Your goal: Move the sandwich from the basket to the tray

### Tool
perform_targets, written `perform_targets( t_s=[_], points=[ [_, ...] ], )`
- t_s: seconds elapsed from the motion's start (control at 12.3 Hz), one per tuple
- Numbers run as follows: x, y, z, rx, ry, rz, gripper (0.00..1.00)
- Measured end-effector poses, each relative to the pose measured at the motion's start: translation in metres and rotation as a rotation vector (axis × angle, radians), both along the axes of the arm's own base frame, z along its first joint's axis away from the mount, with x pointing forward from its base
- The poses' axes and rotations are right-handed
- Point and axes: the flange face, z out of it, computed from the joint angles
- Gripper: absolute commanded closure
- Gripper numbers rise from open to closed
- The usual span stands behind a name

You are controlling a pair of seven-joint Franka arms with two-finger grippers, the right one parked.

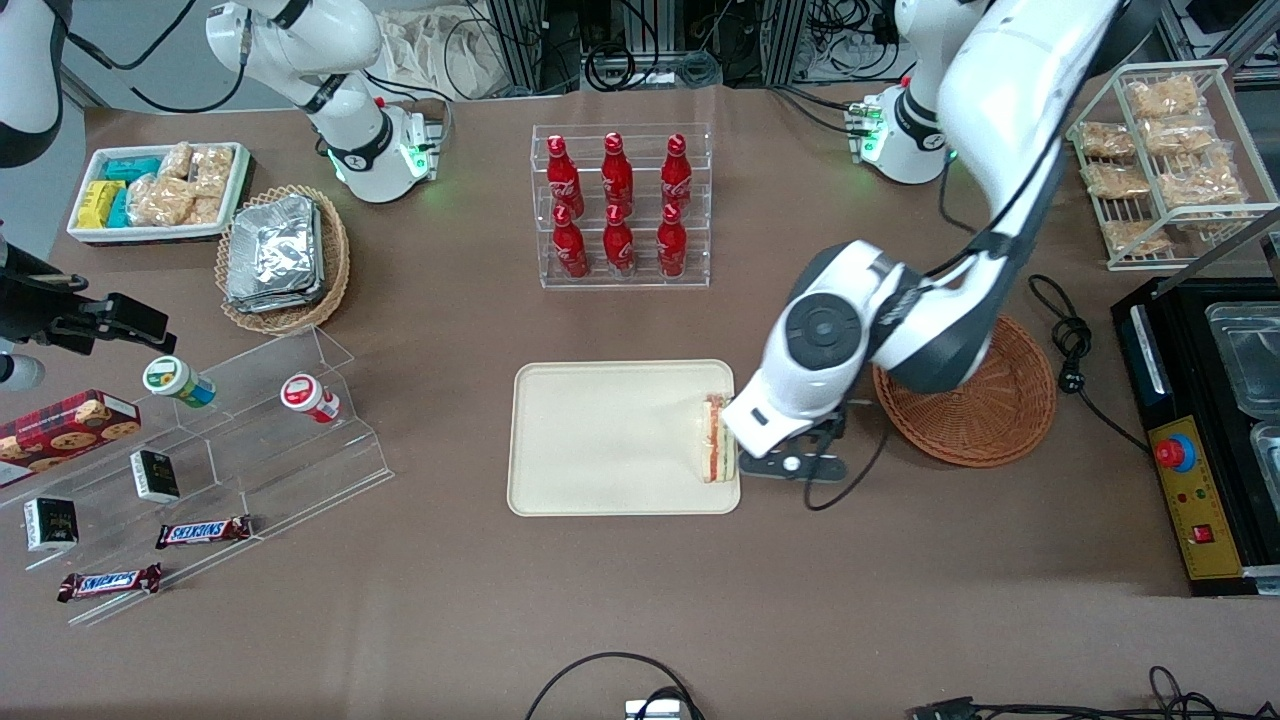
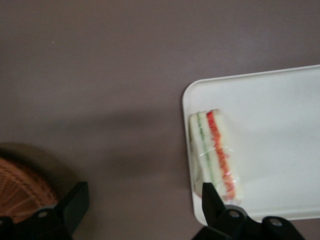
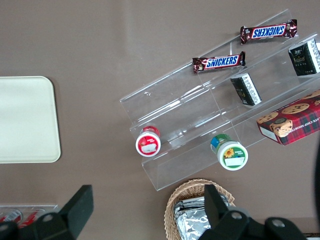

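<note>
While the sandwich [image 1: 717,438] lies flat on the tray [image 1: 600,440], hard against the rim at the working arm's end, we see the gripper [image 1: 795,462] just off that same tray edge, well above the table [image 1: 640,600], between tray and basket [image 1: 985,415]. In the left wrist view we get the fingers [image 2: 212,200] spread wide, holding nothing: one tip sits over the tray corner right next to the sandwich [image 2: 216,155], the other over bare table near the basket [image 2: 22,187] rim. We read the sandwich filling as red and green stripes between pale bread, with a clear wrap over it; the tray [image 2: 280,130] carries nothing else that we can see. The basket is reddish-brown wicker, partly covered by the arm's elbow in the front view, and we see no contents in the part that shows. Farther from the front camera than the tray, we have a clear rack of red bottles [image 1: 620,205]. Toward the parked arm's end we see a tan basket of foil packs [image 1: 280,255] and a clear stepped stand [image 1: 220,440] with snack bars and small jars.
</note>
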Motion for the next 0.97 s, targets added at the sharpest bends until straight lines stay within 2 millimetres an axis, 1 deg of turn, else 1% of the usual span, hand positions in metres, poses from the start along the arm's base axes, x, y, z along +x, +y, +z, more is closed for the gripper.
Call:
perform_targets(
  t_s=[0.16,0.24,0.32,0.41,0.49,0.57,0.65,0.73,0.81,0.89,0.97],
  points=[
    [-0.018,0.046,0.008,0.009,0.021,-0.038,0.00],
    [-0.026,0.075,0.012,0.021,0.033,-0.064,0.00],
    [-0.030,0.105,0.019,0.022,0.048,-0.076,0.00],
    [-0.030,0.134,0.033,0.010,0.068,-0.087,0.00],
    [-0.027,0.162,0.054,-0.004,0.081,-0.101,0.00],
    [-0.022,0.191,0.080,-0.011,0.087,-0.117,0.00],
    [-0.014,0.220,0.107,-0.018,0.085,-0.139,0.00],
    [-0.006,0.243,0.130,-0.025,0.076,-0.155,0.00],
    [0.001,0.260,0.146,-0.034,0.073,-0.150,0.00],
    [0.008,0.271,0.151,-0.044,0.069,-0.131,0.00],
    [0.015,0.282,0.150,-0.056,0.065,-0.107,0.00]
  ],
)
